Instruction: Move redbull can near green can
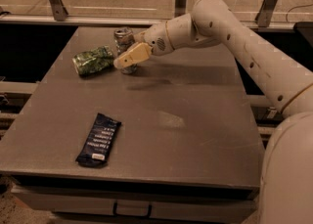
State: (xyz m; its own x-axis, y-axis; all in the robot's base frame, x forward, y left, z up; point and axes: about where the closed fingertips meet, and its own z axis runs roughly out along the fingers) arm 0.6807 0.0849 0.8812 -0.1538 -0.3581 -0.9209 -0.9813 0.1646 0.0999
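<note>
We have our open gripper at the redbull can (123, 36), far left on the worktop (195, 135).
It stands upright just right of the green can (93, 60); a snack wrapper (99, 139) lies nearer.

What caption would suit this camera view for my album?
The open gripper is at the redbull can beside the green can on a grey table.

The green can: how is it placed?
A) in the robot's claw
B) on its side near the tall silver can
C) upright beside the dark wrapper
B: the green can lies on its side close to the redbull can, which stands by the open gripper at the far side of the table; the wrapper lies far off.
</note>
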